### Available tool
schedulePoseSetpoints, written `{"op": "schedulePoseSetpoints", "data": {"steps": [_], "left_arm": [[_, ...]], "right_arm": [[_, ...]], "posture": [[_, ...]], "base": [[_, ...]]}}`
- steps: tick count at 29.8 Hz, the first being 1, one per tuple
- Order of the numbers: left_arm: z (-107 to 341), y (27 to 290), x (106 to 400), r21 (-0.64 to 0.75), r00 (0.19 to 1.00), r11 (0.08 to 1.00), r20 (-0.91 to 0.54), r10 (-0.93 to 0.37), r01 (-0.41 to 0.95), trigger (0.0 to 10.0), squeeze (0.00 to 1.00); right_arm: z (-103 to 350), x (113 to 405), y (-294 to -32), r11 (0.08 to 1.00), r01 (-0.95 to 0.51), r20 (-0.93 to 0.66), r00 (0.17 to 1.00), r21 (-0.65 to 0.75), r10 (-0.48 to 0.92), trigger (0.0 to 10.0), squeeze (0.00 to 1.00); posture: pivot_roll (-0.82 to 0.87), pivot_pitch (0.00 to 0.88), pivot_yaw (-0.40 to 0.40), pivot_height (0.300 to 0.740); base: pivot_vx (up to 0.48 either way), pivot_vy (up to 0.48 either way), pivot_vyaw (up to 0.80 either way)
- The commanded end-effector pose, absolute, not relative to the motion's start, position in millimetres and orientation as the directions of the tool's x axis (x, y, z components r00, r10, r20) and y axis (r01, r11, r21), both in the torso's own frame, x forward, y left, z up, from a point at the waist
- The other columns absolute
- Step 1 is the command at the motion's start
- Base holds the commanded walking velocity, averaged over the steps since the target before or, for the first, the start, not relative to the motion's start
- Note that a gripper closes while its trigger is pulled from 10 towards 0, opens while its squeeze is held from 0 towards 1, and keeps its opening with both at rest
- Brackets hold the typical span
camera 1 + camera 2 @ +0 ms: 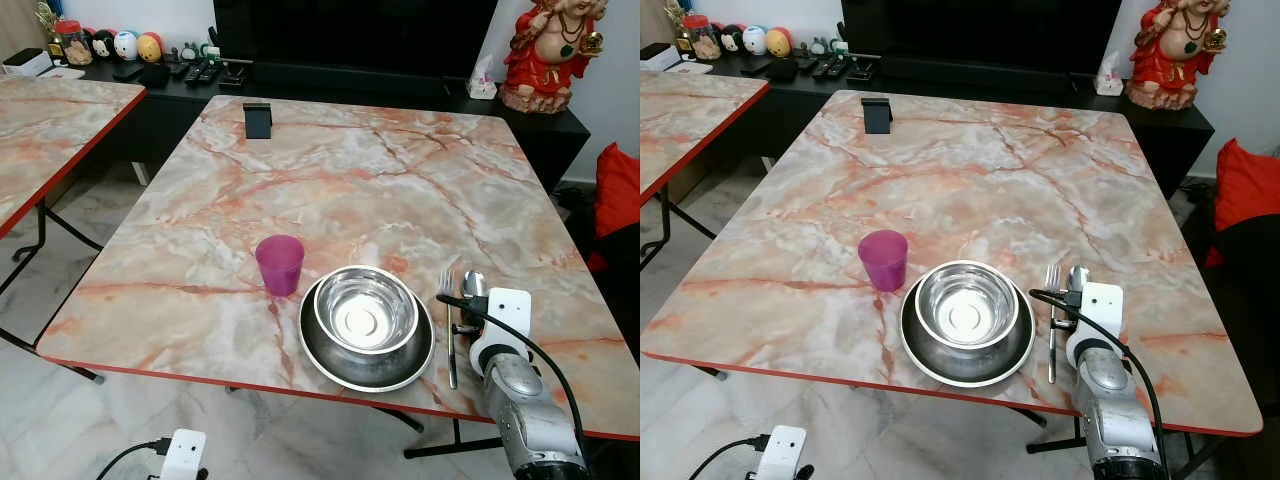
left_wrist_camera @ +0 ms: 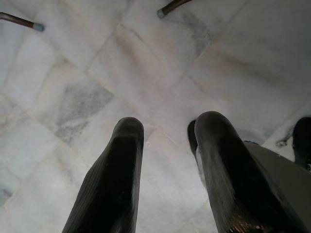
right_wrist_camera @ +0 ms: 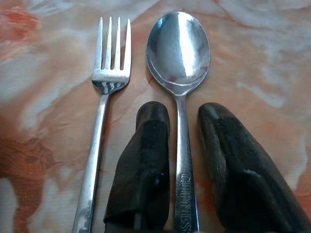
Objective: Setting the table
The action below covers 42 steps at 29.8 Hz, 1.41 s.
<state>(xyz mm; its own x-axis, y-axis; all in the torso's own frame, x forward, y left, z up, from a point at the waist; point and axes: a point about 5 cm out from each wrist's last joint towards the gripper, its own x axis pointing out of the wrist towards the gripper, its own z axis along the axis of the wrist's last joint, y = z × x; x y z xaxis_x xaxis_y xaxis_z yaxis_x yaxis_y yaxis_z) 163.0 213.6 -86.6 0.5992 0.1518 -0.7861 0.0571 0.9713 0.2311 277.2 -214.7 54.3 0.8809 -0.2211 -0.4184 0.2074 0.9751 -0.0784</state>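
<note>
On the marble table (image 1: 350, 170), a steel bowl (image 1: 365, 308) sits inside a steel plate (image 1: 318, 352) near the front edge. A purple cup (image 1: 279, 264) stands upright just left of them. To the right of the plate, a fork (image 3: 109, 73) and a spoon (image 3: 178, 48) lie side by side, heads pointing away from me. My right gripper (image 3: 183, 109) is low over the spoon, open, with one finger on each side of its handle; the spoon rests on the table. My left gripper (image 2: 167, 126) hangs open over the floor tiles, below the table's front edge.
A small black stand (image 1: 258, 120) sits at the table's far left edge. A second marble table (image 1: 50, 120) is to the left, across a gap of floor. Behind are a dark cabinet (image 1: 400, 85) with a red statue (image 1: 548, 50), and a red cushion (image 1: 618, 190) at the right.
</note>
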Motion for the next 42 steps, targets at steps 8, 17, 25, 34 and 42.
{"op": "schedulePoseSetpoints", "data": {"steps": [8, 17, 25, 34, 42], "left_arm": [[-88.7, 221.5, 154.1, 0.225, 0.578, 0.973, -0.801, 0.157, 0.047, 10.0, 0.00], [-88.7, 220.6, 154.9, 0.221, 0.579, 0.975, -0.799, 0.163, 0.031, 10.0, 0.00], [-87.8, 230.4, 151.1, 0.227, 0.575, 0.974, -0.798, 0.177, 0.015, 10.0, 0.00], [-88.0, 228.6, 152.4, 0.224, 0.572, 0.975, -0.800, 0.183, 0.000, 10.0, 0.00], [-86.3, 234.2, 154.7, 0.238, 0.562, 0.971, -0.806, 0.187, 0.017, 10.0, 0.00]], "right_arm": [[70.6, 285.7, -214.7, 0.972, 0.222, -0.273, 0.933, -0.078, -0.235, 10.0, 0.00], [88.8, 287.9, -218.4, 0.961, 0.268, -0.063, 0.960, -0.069, -0.273, 10.0, 0.00], [104.9, 296.7, -213.8, 0.966, 0.258, 0.063, 0.965, -0.037, -0.255, 10.0, 0.00], [107.1, 307.0, -207.3, 0.971, 0.237, 0.090, 0.968, -0.028, -0.234, 10.0, 0.00], [107.1, 319.2, -195.7, 0.965, 0.263, 0.115, 0.958, 0.020, -0.264, 10.0, 0.00]], "posture": [[-0.01, 0.000, -0.043, 0.740], [-0.01, 0.000, -0.039, 0.740], [0.00, 0.000, -0.030, 0.740], [0.01, 0.000, -0.038, 0.740], [-0.11, 0.000, 0.079, 0.740]], "base": [[0.000, 0.000, 0.00], [0.000, 0.000, 0.00], [0.000, 0.000, 0.00], [0.000, 0.000, 0.00], [0.000, 0.000, 0.00]]}}
